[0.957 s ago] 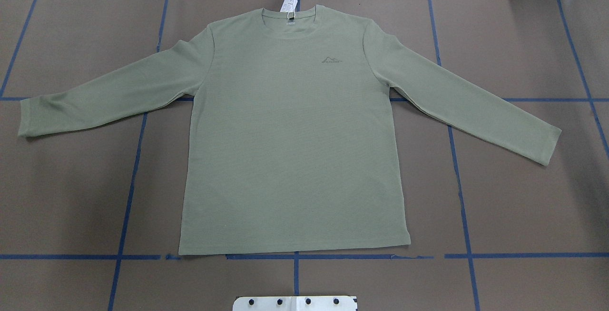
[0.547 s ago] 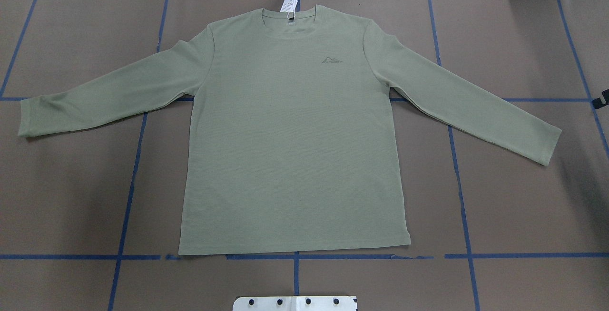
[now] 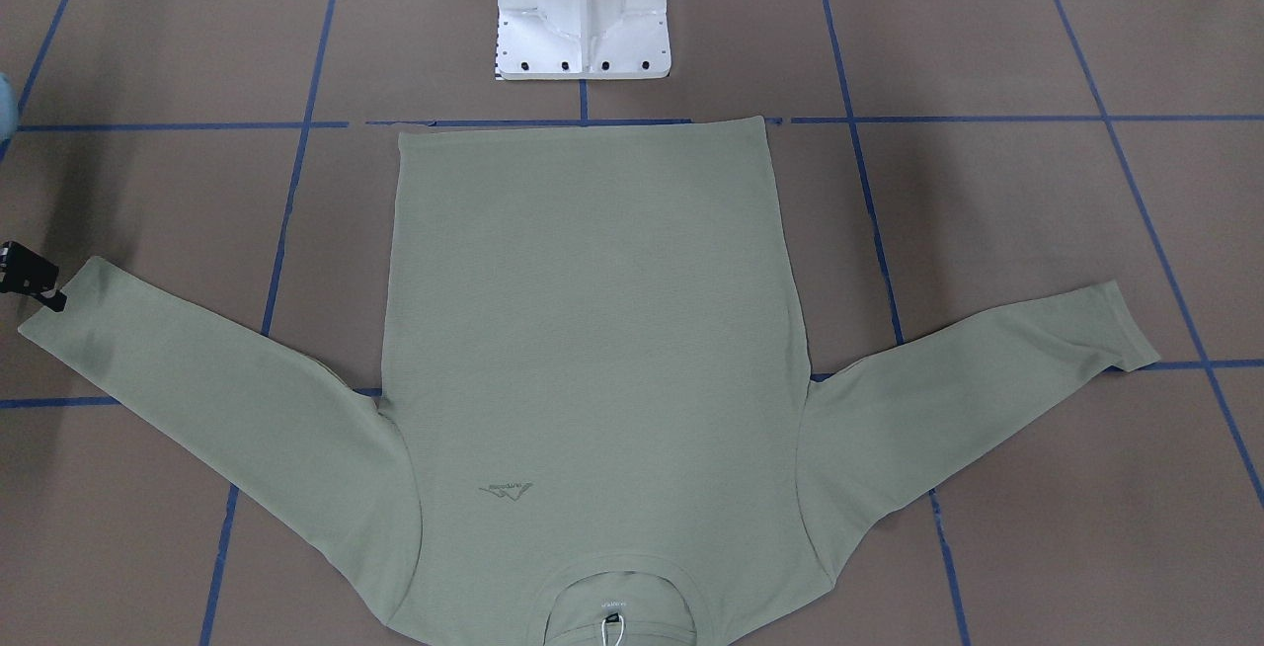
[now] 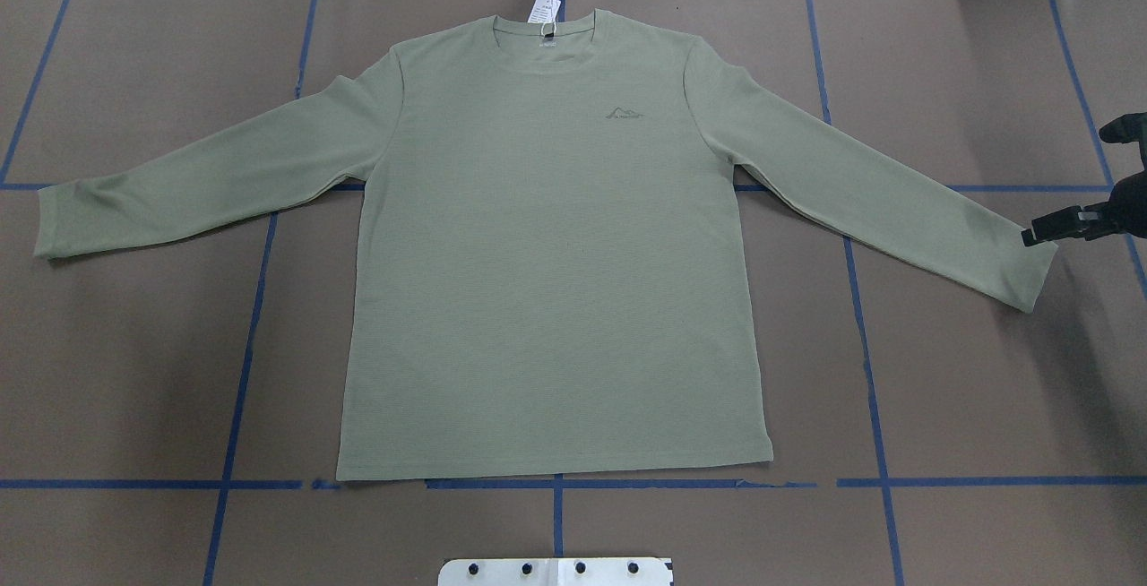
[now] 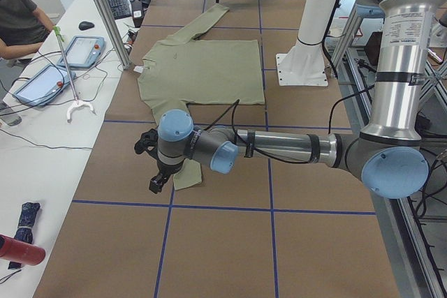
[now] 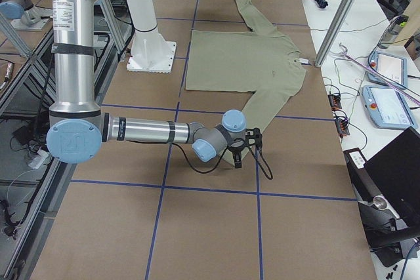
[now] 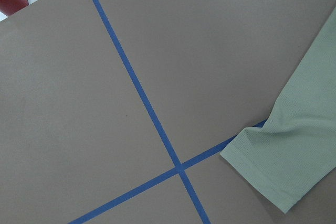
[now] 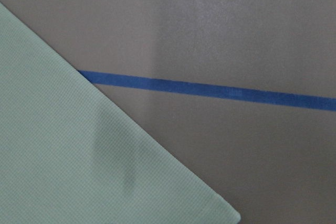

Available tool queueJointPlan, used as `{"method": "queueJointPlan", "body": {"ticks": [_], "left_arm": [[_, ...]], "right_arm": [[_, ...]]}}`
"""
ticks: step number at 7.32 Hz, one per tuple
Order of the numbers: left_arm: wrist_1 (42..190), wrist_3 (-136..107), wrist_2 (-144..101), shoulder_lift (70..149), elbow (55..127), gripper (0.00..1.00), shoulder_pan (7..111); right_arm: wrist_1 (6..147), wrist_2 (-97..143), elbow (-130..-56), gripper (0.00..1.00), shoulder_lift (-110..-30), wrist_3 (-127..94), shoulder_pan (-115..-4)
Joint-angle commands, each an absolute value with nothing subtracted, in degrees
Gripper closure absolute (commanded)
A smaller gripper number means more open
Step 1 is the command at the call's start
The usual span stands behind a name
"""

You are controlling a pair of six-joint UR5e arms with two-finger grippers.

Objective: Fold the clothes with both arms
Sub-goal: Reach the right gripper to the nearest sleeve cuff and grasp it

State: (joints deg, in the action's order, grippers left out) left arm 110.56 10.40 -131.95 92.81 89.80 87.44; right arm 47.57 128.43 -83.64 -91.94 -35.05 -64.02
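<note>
Since the shirt lies flat and face up in the middle of the table, collar far from the robot and hem near the pedestal, the coming move, as I judge it, turns on the cuffs. The right gripper hangs at the table's right end, just beside the right cuff. In the overhead view one finger reaches in from the edge and its tip meets the cuff's far corner. The black part well apart from it, farther up the table, is the wrist camera's mount; the fingers are spread wide and hold nothing. From those fingers the sleeve runs inward and away from the robot, its long axis slanting from cuff up to shoulder. The cuff edge lies across that axis, so the cloth sits toward the shirt's body from the fingertips. The right arm is plainly the nearer one to this cuff.

The left gripper shows only in the left side view, well above the table by the left cuff. I cannot tell whether its fingers are wide or narrow. Its wrist camera sees that cuff at the lower right, near a cross of blue tape, with no finger in view. The left arm is the nearer to it.

Counted: one shirt, two sleeves both fully spread, one tag at the collar, two arms, two grippers, one pedestal. No fold is made yet.
</note>
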Motion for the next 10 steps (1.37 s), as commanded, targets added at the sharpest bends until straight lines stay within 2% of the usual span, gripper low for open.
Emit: {"method": "queueJointPlan", "body": {"ticks": [1,7,10], "left_arm": [[110.6,10.4,-131.9,92.9,90.1,0.0,87.5],[110.6,10.4,-131.9,93.5,89.8,0.0,87.4],[110.6,10.4,-131.9,93.5,89.8,0.0,87.4]], "right_arm": [[47.3,128.3,-82.9,0.0,-92.0,-35.7,-63.0],[48.0,128.2,-81.8,0.0,-91.4,-35.7,-61.0],[48.1,128.2,-81.7,0.04,-92.0,-35.7,-61.0]]}}
